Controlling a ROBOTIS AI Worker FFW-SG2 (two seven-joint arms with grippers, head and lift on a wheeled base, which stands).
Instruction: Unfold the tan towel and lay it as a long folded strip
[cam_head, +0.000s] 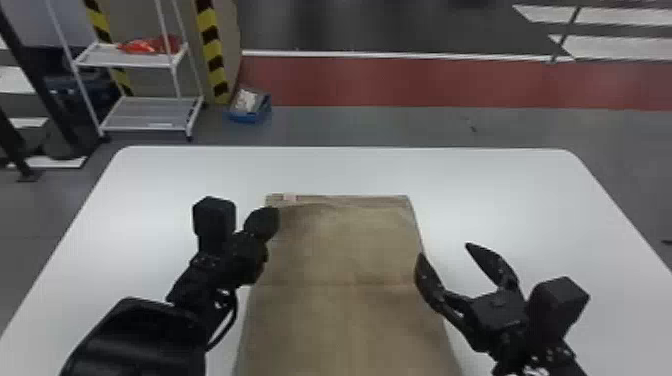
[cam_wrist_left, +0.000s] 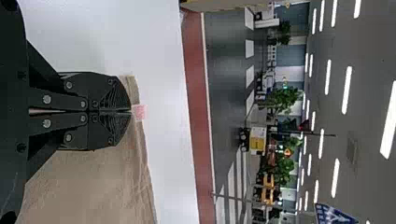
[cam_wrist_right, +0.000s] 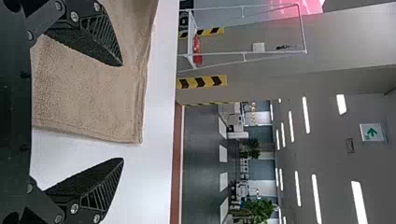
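We had the towel (cam_head: 340, 250) laid out long, near to far, straightening probably left; left gripper (cam_wrist_left: 130, 111) closed, right gripper (cam_wrist_right: 123, 112) spread.

L end effector (cam_head: 271, 215) closed, R (cam_head: 444, 250) spread

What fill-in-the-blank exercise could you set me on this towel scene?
The tan towel lies on a white ____.
The left end effector is closed, while the right end effector is ____.
Seen from the robot, a pink label sits at the towel's ____ edge.
Farther off, a wide ____ band crosses the grey floor.

Missing words: table; open; far; red.
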